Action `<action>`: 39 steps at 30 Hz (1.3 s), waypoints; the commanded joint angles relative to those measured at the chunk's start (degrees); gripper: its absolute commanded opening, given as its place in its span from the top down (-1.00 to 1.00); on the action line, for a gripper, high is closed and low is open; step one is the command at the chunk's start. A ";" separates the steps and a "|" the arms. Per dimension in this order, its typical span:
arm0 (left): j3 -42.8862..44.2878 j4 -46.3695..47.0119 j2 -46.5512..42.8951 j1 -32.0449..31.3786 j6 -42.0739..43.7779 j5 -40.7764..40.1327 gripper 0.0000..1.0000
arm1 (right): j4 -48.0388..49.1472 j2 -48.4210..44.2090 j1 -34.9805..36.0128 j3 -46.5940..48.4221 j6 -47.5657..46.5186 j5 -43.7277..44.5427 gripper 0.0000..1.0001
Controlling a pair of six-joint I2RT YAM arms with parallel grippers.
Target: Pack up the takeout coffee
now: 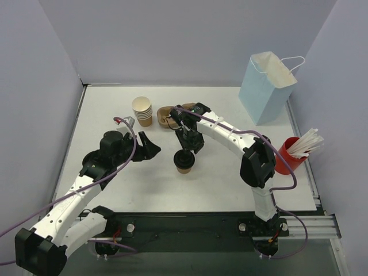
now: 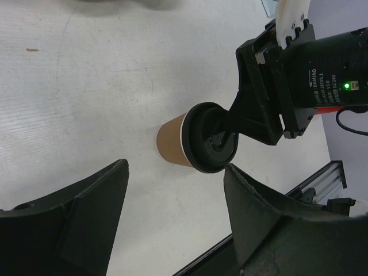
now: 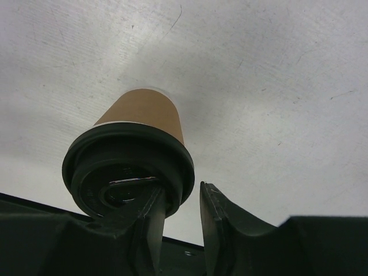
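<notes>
A takeout coffee cup [image 1: 184, 161], tan with a black lid, stands on the white table at centre. My right gripper [image 1: 187, 147] is at its lid. In the right wrist view the jaws [image 3: 178, 192] are narrowly apart and straddle the lid's rim. One finger [image 3: 150, 210] lies over the lid [image 3: 123, 167]; the other [image 3: 214, 213] is just outside the rim with a sliver of gap. The brown pulp tray [image 1: 165, 115] lies behind, partly hidden by the right arm. My left gripper [image 1: 150, 148] is wide open and empty, left of the cup [image 2: 175, 144].
A stack of lidless tan cups [image 1: 142, 110] stands left of the tray. A light blue paper bag [image 1: 265, 86] stands at the back right. A red cup of white straws [image 1: 289, 154] is at the right edge.
</notes>
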 commanded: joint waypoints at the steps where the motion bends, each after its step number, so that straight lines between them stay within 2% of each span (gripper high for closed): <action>1: 0.00 7.13 1.90 -0.42 -3.05 0.63 -0.53 | -1.31 -5.13 -1.59 -1.32 1.49 -2.54 0.33; 4: -0.88 8.36 3.66 -0.51 -3.58 0.89 -0.53 | 0.36 -7.59 -2.38 -3.16 0.97 -3.68 0.20; 12: -2.72 12.23 8.67 -1.21 -4.55 3.79 -0.45 | 4.76 -12.77 -4.41 -8.70 -0.79 -9.47 0.11; 16: -2.72 14.08 10.86 -1.83 -4.55 5.54 -0.40 | 10.98 -14.53 -5.64 -13.26 -2.37 -16.32 -0.03; 23: -3.69 19.00 15.87 -2.62 -5.87 8.18 -0.29 | 19.17 -15.68 -7.31 -19.51 -4.83 -22.04 -0.21; 32: -4.39 21.55 19.74 -3.94 -5.52 9.24 -0.22 | 22.08 -13.48 -8.19 -21.18 -5.80 -24.25 -0.22; 39: -5.01 23.31 22.38 -4.38 -5.34 9.15 -0.19 | 24.71 -12.60 -8.63 -24.17 -5.89 -24.69 -0.11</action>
